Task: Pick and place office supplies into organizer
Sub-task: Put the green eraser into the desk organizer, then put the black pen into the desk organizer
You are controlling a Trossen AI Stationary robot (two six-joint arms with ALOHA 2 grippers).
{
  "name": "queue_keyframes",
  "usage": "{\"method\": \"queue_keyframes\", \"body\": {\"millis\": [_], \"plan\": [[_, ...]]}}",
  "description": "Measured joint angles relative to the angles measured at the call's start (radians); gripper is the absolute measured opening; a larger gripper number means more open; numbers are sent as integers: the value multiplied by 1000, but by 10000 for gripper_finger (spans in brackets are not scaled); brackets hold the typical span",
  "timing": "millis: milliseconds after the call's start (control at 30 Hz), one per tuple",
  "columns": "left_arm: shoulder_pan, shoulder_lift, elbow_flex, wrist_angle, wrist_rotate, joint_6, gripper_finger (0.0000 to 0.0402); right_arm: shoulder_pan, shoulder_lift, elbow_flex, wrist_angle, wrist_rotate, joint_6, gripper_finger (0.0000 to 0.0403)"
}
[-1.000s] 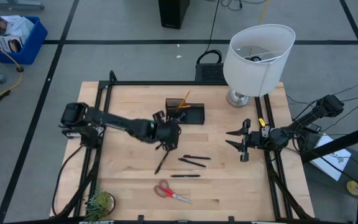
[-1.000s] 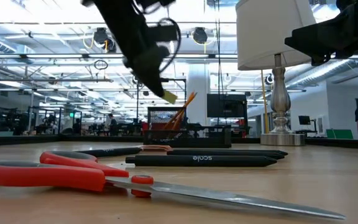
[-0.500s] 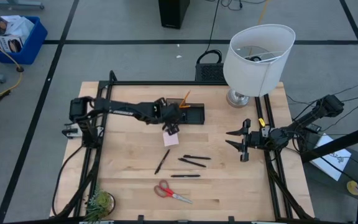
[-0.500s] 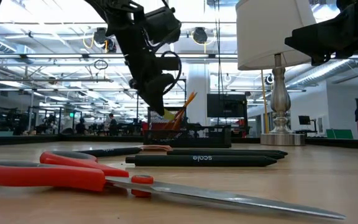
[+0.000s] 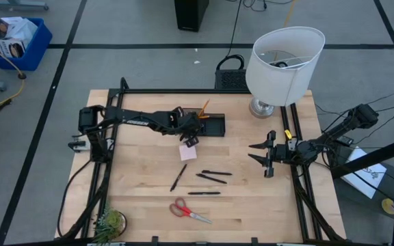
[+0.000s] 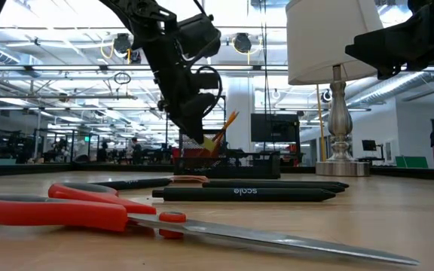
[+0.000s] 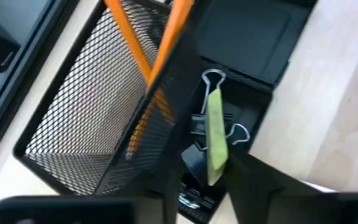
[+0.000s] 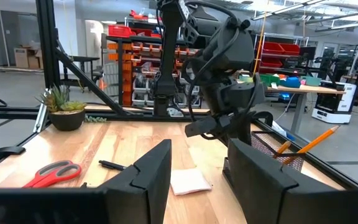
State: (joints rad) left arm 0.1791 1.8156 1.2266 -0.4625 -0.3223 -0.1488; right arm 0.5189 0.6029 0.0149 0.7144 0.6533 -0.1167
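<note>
The black organizer [image 5: 204,123] stands at the table's far middle, with orange pencils [image 7: 160,56] leaning in its mesh cup [image 7: 92,106]. My left gripper [image 5: 191,135] hangs over its lower tray [image 7: 247,37], fingers apart, with a yellow-green sticky pad [image 7: 214,134] between them, above the clips in the tray. A pink sticky pad [image 5: 188,152], black pens [image 5: 211,178] and red-handled scissors [image 5: 189,211] lie flat on the table. My right gripper [image 5: 262,156] waits open at the table's right edge. My left gripper comes slanting down from the table's left over the tray. The yellow-green pad's lower end [image 7: 213,177] stands between its fingers. Whether either finger touches it, I cannot tell.
A big white lamp [image 5: 282,61] stands at the far right corner, and a small green plant [image 5: 109,222] at the near left corner. One pen [image 5: 178,177] lies slanted below the pad, another [image 5: 204,193] above the scissors. Black frame rails run along the table's edges.
My left gripper has swung from the table's middle toward the far edge, carrying the yellow-green sticky pad, and has sunk over the organizer's tray. The pink pad that it covered in the high view now shows.
</note>
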Motion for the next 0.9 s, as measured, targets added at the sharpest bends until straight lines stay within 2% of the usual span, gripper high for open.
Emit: {"method": "queue_keyframes", "body": {"millis": [167, 367, 500, 633, 700, 800, 900], "plan": [[0, 0, 0, -5, -19, -11, 181, 0, 0, 0, 0, 0, 0, 153], [-1, 0, 0, -11, -8, -22, 223, 0, 0, 0, 0, 0, 0, 153], [-9, 0, 0, -15, 0, -22, 236, 0, 0, 0, 0, 0, 0, 153], [-36, -4, 0, -60, 7, -17, 233, 0, 0, 0, 0, 0, 0, 153], [-68, -10, 0, -79, -1, -61, 230, 0, 0, 0, 0, 0, 0, 153], [-148, -26, -26, 10, -1, -91, 230, 0, 0, 0, 0, 0, 0, 153], [-244, -71, -100, 249, 61, -66, 230, 0, 0, 0, 0, 0, 0, 153]]}}
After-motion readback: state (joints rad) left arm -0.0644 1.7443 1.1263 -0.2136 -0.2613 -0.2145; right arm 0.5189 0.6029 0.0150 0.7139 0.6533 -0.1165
